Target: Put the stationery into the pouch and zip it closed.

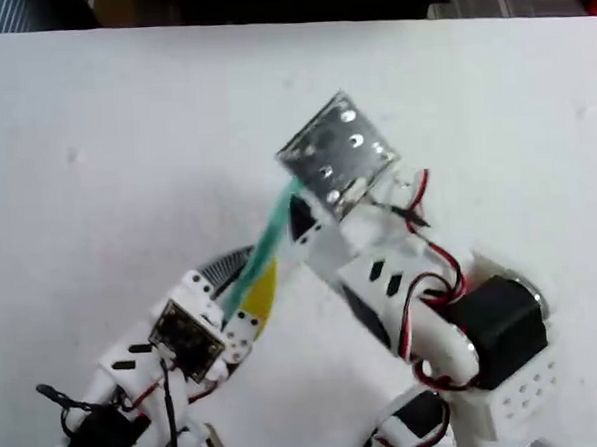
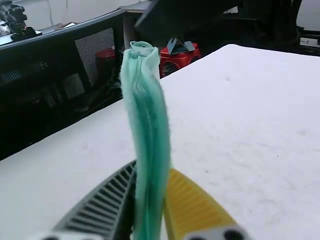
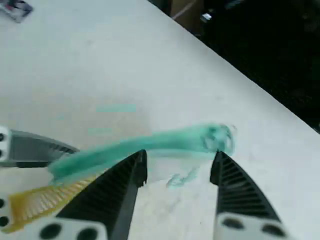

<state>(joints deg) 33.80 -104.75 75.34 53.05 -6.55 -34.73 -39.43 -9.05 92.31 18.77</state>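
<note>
- High view: the green pouch [image 1: 265, 247] is a narrow strip held up off the white table [image 1: 94, 144], running on a slant between the two arms.
- Its lower end is in the left gripper [image 1: 243, 281], which is clamped on it with a grey finger on one side and a yellow finger on the other.
- Its upper end goes in under the metal wrist plate [image 1: 337, 159] of the right arm [image 1: 382, 279], which comes in from the other side with red and black wires looping along it.
- Left wrist view: the pouch [image 2: 147, 140] stands up out of the left gripper [image 2: 150, 200], squeezed flat between the grey finger [image 2: 107, 202] and the yellow finger [image 2: 192, 205], both touching it.
- Its free end is folded over. The table [image 2: 250, 125] spreads out behind it, with a red object [image 2: 175, 57] past the far edge.
- Right wrist view: the right gripper [image 3: 180, 157] is released, with its two black fingers [image 3: 120, 190] spread wide apart.
- The pouch [image 3: 150, 145] passes just beyond the fingertips, and its crumpled end is near one of them. I cannot tell whether it touches either.
- Farther off, the left gripper [image 3: 82, 165] grasps the other end of the pouch above the table [image 3: 100, 60].
</note>
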